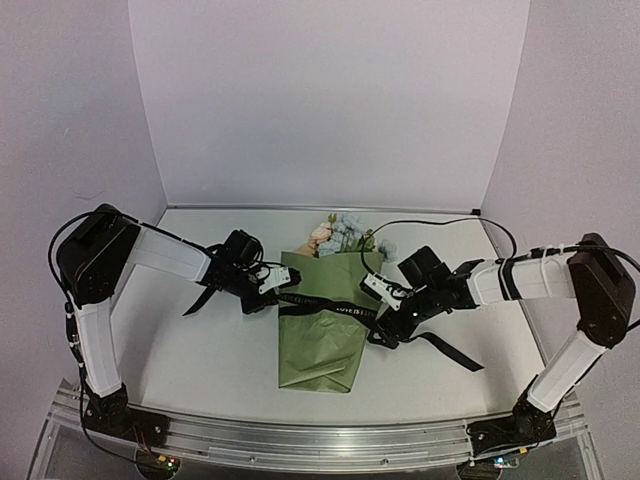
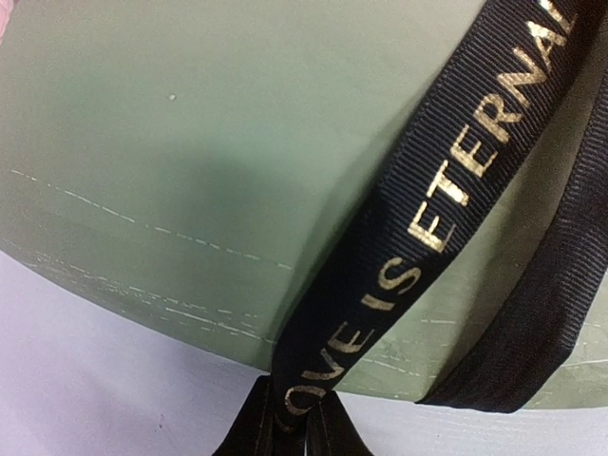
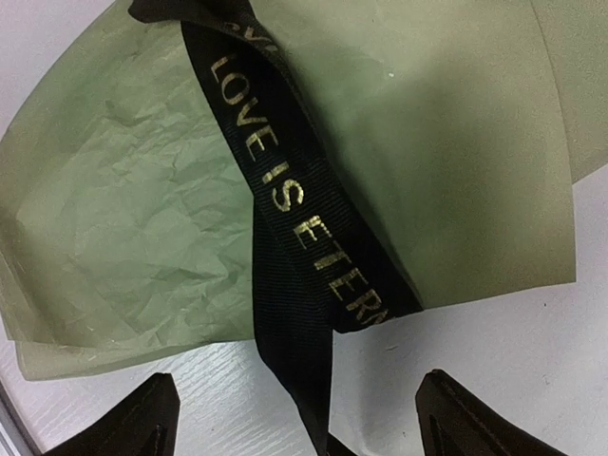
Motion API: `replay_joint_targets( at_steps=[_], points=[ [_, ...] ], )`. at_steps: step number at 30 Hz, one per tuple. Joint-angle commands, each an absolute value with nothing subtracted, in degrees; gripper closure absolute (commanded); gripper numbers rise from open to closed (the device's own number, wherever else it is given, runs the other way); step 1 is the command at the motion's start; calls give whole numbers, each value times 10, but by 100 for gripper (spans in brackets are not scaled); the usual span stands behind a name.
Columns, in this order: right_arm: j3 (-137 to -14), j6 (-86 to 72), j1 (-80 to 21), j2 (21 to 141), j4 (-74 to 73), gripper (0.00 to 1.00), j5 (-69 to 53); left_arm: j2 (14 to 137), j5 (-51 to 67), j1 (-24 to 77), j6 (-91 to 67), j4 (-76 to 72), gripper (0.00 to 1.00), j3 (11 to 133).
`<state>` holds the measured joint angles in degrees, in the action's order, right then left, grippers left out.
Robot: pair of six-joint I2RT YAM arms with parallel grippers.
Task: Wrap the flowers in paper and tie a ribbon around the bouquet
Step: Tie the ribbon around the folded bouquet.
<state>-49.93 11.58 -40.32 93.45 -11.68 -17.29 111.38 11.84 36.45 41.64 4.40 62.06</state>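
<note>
The bouquet lies mid-table, a cone of olive-green paper [image 1: 320,350] with the pink and pale blue flowers [image 1: 340,235] at its far end. The black ribbon [image 1: 330,305] with gold lettering crosses the cone. My left gripper [image 1: 288,280] is at the cone's left edge. In the left wrist view it [image 2: 294,432] is shut on the ribbon [image 2: 446,190], which rises over the paper [image 2: 190,142]. My right gripper [image 1: 385,320] is at the cone's right edge. In its wrist view it [image 3: 304,423] is open, its fingertips [image 3: 142,418] wide apart, and the ribbon [image 3: 294,209] runs down between them without touching.
A loose ribbon tail [image 1: 450,352] trails on the white table [image 1: 200,370] to the right of the cone; another dark strip [image 1: 198,298] hangs under the left arm. White walls enclose the back and sides. A metal rail [image 1: 300,440] runs along the near edge.
</note>
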Motion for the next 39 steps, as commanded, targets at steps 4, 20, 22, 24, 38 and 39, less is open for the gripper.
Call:
replay_joint_targets(
  at_steps=[4, 20, 22, 24, 38, 39],
  points=[
    [-509, 114, -407, 947, -120, 26, -151, 1073, 120, 366, 388, 45, 93, 615],
    [-549, 57, -412, 971, -151, 88, -156, 1046, 125, 377, 314, 42, 99, 591],
    [-557, 44, -412, 970, -174, 98, -157, 1039, 120, 380, 289, 35, 100, 581],
    [-568, 26, -412, 968, -193, 100, -156, 1031, 107, 384, 244, 28, 100, 571],
    [-704, -133, -412, 1003, -439, 100, -84, 1035, 124, 383, -72, 57, 100, 559],
    [-711, -145, -412, 1009, -448, 100, -81, 1033, 130, 383, -78, 55, 100, 558]
  ],
)
